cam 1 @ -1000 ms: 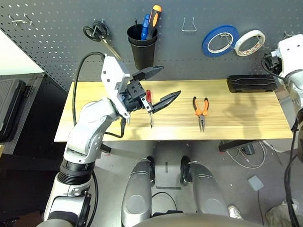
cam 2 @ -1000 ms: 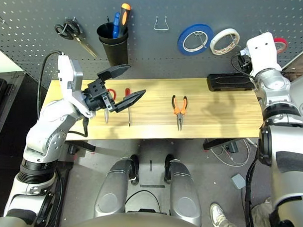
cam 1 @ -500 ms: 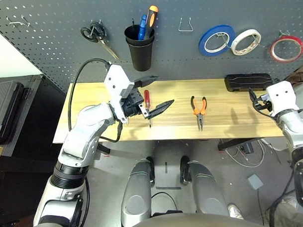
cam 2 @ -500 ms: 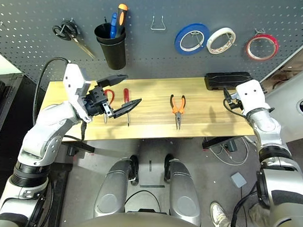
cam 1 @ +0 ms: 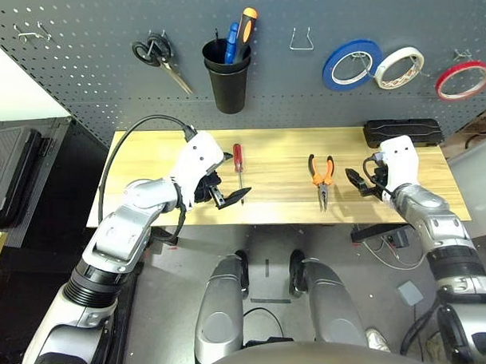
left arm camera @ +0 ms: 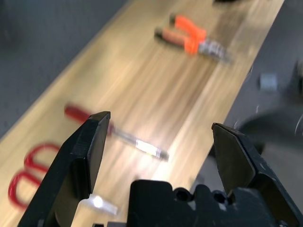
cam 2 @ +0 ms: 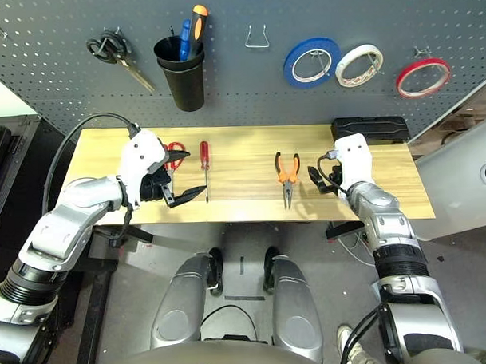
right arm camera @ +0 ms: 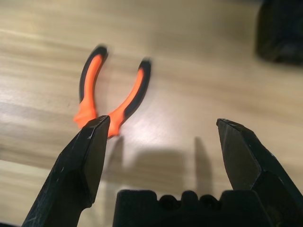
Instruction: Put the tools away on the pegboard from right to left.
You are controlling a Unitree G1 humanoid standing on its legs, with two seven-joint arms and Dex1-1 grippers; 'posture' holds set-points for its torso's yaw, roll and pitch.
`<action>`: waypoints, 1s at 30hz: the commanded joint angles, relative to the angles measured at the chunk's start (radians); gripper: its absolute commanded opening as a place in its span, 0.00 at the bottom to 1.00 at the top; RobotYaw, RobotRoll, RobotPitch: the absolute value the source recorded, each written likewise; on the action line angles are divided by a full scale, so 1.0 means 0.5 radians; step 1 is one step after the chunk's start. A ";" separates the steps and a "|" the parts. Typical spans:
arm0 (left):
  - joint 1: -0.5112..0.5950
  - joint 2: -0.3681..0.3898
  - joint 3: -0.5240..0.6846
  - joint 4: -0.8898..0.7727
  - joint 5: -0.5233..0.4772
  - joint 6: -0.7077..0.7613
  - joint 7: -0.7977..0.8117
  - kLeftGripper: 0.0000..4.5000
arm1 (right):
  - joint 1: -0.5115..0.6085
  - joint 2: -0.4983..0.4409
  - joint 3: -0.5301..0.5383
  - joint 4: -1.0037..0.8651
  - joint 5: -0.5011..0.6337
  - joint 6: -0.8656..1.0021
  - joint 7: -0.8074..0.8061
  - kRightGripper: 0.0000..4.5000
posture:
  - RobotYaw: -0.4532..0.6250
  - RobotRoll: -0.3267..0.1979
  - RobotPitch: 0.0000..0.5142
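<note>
Right gripper (right arm camera: 161, 142) hung spread wide and empty just right of the orange-and-black-handled pliers (cam 1: 322, 174) lying on the pale wooden table (cam 1: 274, 145); it should straddle both handles squarely before closing. Since a second ago it had dropped from the dark grey perforated pegboard (cam 1: 86, 44), thin red tape ring (cam 1: 462, 79) now hung right of the pliers, and the open, empty left gripper (left arm camera: 161, 142) had sunk too.
</note>
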 commanded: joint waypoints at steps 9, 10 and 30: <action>-0.002 -0.017 -0.057 0.050 0.127 0.019 -0.023 1.00 | -0.350 0.210 -0.024 0.313 0.026 0.542 -0.260 1.00 | 0.59 0.62 0.50; -0.004 -0.020 -0.056 0.048 0.128 0.025 -0.022 1.00 | -0.393 0.222 -0.015 0.379 0.016 0.538 -0.271 1.00 | 0.59 0.62 0.50; -0.034 -0.048 -0.037 0.062 0.182 0.138 0.010 1.00 | -1.057 0.371 -0.029 1.729 -0.092 -0.071 -0.485 1.00 | 0.62 0.62 0.55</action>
